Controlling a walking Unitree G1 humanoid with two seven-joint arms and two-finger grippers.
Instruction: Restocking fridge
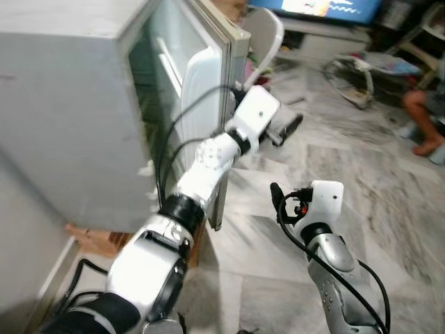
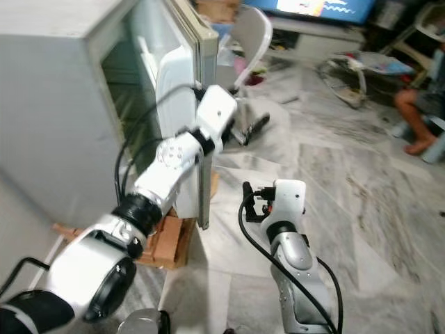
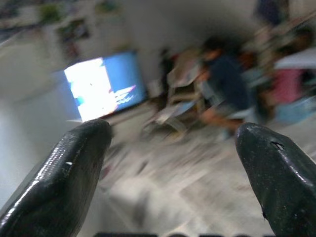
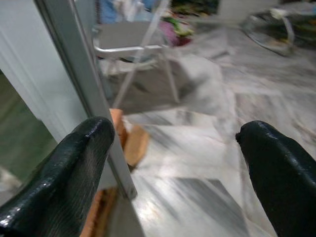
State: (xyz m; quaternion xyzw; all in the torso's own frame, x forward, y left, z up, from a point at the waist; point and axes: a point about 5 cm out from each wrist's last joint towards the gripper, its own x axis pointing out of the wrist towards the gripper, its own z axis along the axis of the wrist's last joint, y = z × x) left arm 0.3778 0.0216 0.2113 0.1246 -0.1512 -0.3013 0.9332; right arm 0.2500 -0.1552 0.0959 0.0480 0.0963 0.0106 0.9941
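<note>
Grey marble floor (image 1: 361, 181), white chair (image 1: 268, 35), lit television (image 1: 323, 7).

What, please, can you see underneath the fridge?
Under the fridge, brown wooden blocks lift it off the marble floor. Further back, the left arm and the cabinet hide the supports.

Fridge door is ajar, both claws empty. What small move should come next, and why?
Probably swing the fridge door wider with the left claw, which reaches past its edge, open. The opening looks narrow, and the right claw hangs open, holding nothing.
</note>
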